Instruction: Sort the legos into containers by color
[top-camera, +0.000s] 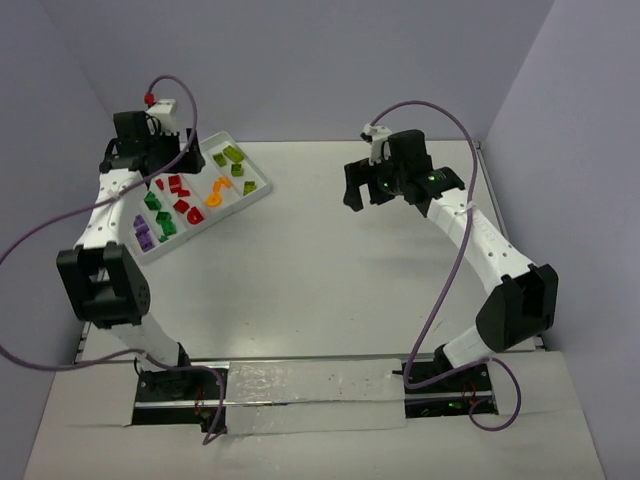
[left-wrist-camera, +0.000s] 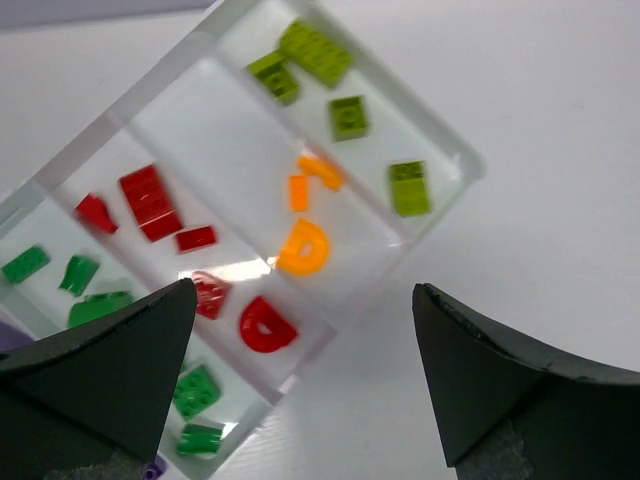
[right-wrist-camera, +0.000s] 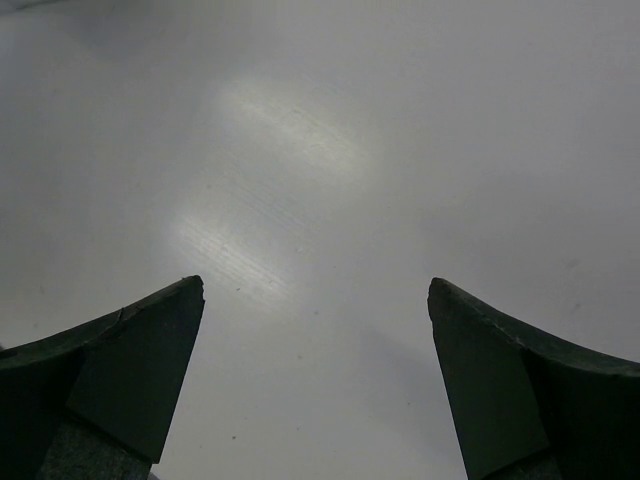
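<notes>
Risk first: my left gripper (left-wrist-camera: 302, 295) hangs right over the tray (left-wrist-camera: 215, 140), and its walls and dividers are low. If I swing away too low, a finger could clip a wall, jolt the whole tray and hop bricks over a divider into the wrong colour. The legos (left-wrist-camera: 300, 245) lie in their lanes: lime on the outside, then orange, red and green, with purple just peeking in last. My left jaws are spread wide, with nothing between them, and they touch nothing. My right gripper (right-wrist-camera: 315, 288) is wide too and empty, over bare table (right-wrist-camera: 330, 120), well apart from the tray.
</notes>
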